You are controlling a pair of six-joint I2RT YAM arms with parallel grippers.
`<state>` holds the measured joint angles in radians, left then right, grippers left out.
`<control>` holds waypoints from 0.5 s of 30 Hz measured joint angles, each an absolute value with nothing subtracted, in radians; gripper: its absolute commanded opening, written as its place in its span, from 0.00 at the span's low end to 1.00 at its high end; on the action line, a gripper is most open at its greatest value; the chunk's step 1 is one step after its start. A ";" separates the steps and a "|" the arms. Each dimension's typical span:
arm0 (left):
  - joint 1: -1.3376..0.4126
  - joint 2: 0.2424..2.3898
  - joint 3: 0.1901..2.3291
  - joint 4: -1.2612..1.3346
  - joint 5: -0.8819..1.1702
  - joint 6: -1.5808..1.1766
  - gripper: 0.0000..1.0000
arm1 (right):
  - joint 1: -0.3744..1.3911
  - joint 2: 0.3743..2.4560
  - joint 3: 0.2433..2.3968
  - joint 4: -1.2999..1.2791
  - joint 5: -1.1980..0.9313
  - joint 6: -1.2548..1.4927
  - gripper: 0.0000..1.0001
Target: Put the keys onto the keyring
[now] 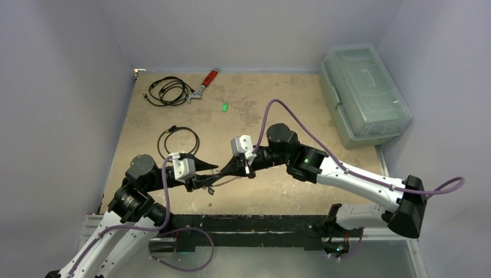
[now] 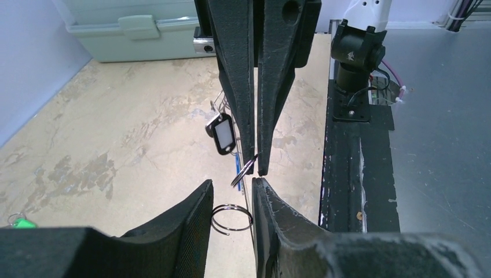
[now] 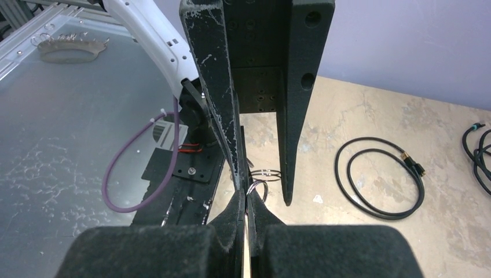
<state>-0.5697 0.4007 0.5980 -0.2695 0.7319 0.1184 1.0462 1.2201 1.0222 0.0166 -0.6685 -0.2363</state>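
Note:
The keyring [image 2: 231,218], a thin grey split ring, spans the gap between my left gripper's [image 2: 231,184] fingers and touches both, so the gripper holds it across its width. It also shows in the right wrist view [image 3: 266,172]. My right gripper [image 3: 248,197] is shut on a small ring [image 2: 245,169] just in front of the left fingertips. A key with a dark and white tag [image 2: 223,133] and a thin blue piece [image 2: 237,165] hang from that ring. The two grippers meet tip to tip [image 1: 220,172] near the table's front. The green-tagged key [image 1: 224,106] lies alone farther back.
A red-handled wrench [image 1: 204,84] and a coiled black cable [image 1: 168,91] lie at the back left. A second black cable loop [image 1: 178,142] lies near the left arm. A clear lidded box [image 1: 365,95] stands at the right. The black base rail [image 1: 255,226] runs along the front.

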 measured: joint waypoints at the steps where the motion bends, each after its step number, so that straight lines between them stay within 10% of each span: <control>1: -0.570 0.403 0.592 -0.258 0.731 0.116 0.27 | 1.046 1.220 1.022 0.017 -0.669 -0.236 0.00; 15: -0.571 0.418 0.574 -0.217 0.733 0.115 0.00 | 1.044 1.217 1.009 0.034 -0.672 -0.224 0.00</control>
